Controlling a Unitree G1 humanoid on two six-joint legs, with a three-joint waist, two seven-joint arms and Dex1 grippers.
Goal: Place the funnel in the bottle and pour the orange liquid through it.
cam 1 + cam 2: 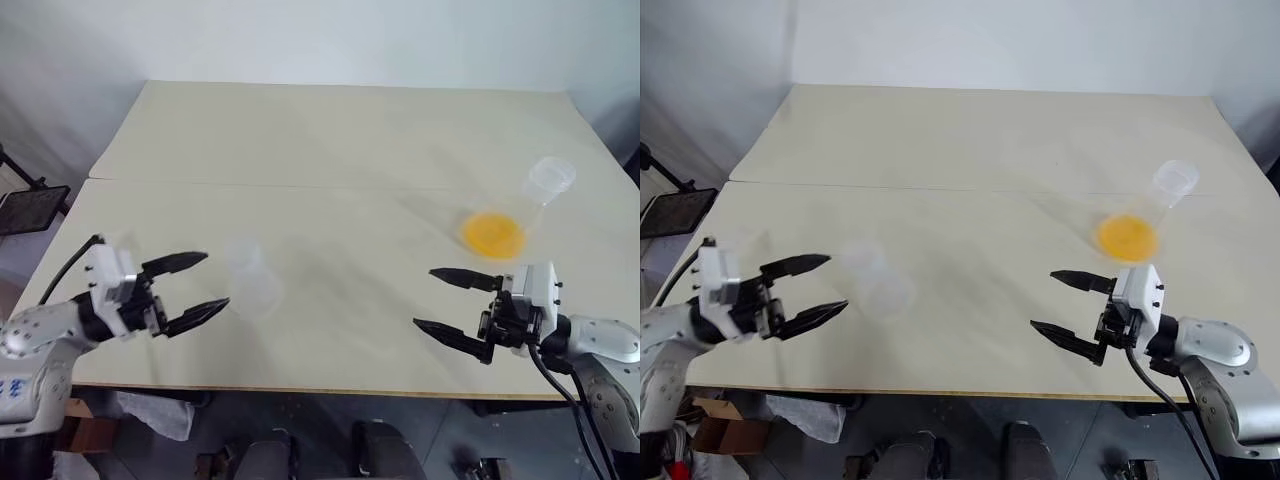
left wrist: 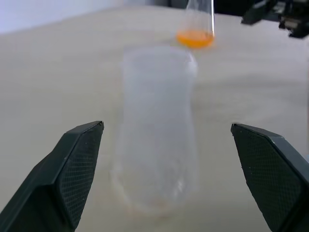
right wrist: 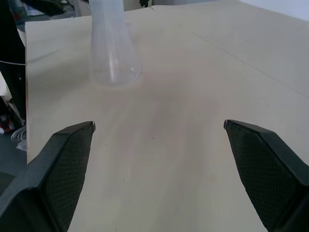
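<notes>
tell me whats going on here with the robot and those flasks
Nothing is held yet. Both grippers are open above the table. The left gripper faces the frosted bottle just ahead of it. The right gripper hovers nearer the clear flask holding the orange liquid. I can't make out the funnel.

You see a milky-white frosted bottle [image 1: 252,278], bright orange liquid [image 1: 493,234] in a clear flask [image 1: 530,198], and a pale beige desk [image 1: 330,140].

The pale table [image 1: 330,140] carries the bottle [image 1: 252,278] and a clear flask [image 1: 520,210].
</notes>
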